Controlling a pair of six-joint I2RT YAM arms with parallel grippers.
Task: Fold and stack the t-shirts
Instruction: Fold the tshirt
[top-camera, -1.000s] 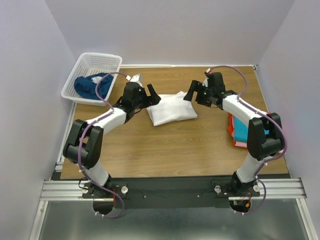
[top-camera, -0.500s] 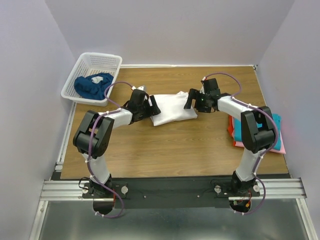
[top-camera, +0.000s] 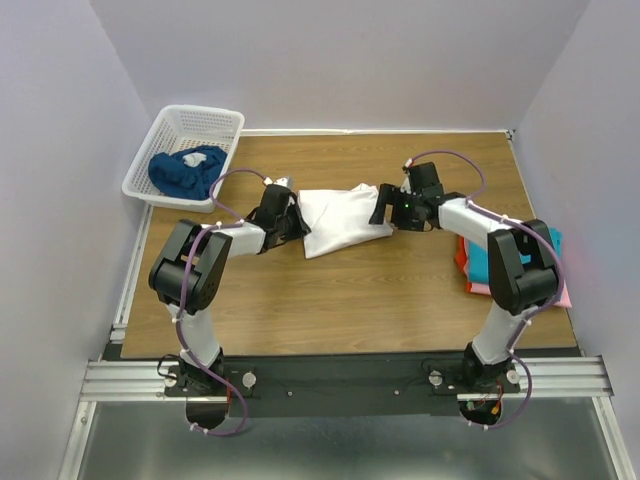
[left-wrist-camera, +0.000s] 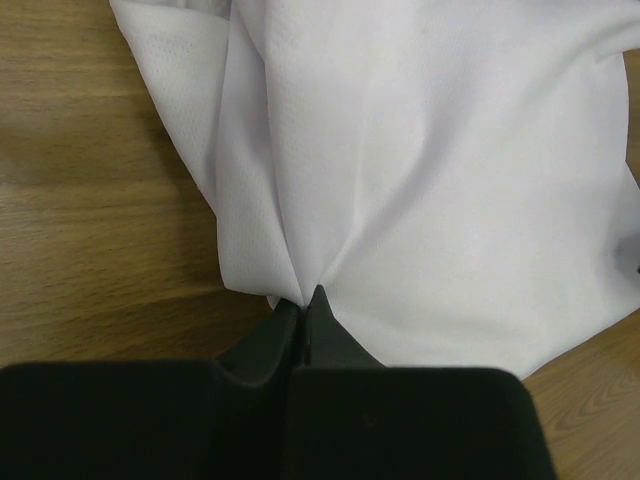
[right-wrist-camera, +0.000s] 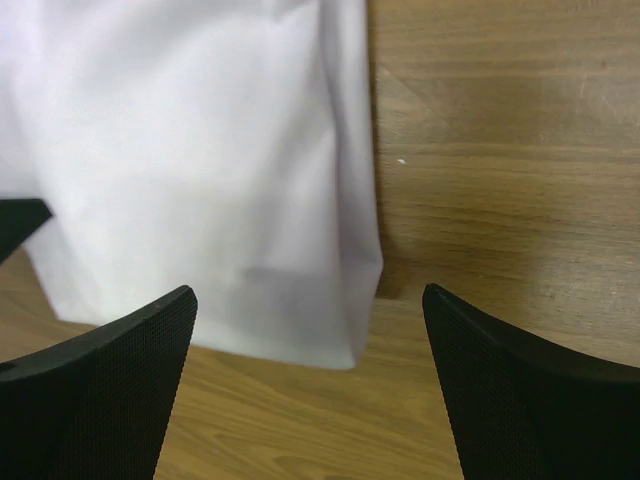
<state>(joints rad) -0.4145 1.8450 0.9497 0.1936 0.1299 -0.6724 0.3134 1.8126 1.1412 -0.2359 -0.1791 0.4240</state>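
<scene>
A folded white t-shirt (top-camera: 345, 218) lies on the wooden table between both arms. My left gripper (top-camera: 293, 222) is at its left edge. In the left wrist view this gripper (left-wrist-camera: 305, 302) is shut on a pinch of the white t-shirt (left-wrist-camera: 430, 180), and creases fan out from the tips. My right gripper (top-camera: 383, 206) is at the shirt's right end. In the right wrist view it (right-wrist-camera: 308, 292) stands open, its fingers (right-wrist-camera: 140, 350) on either side of the near corner of the white t-shirt (right-wrist-camera: 200, 160). Teal, pink and red-orange t-shirts (top-camera: 478, 260) lie stacked at the right edge.
A white lattice basket (top-camera: 200, 115) stands at the back left, off the table's corner, with a dark blue t-shirt (top-camera: 185, 170) bunched inside. The stack at the right is partly hidden by my right arm (top-camera: 520, 265). Grey walls close in on three sides.
Both grippers came down to the white shirt's two ends. The left one closed from wide open onto the left edge. The right one stayed open.
</scene>
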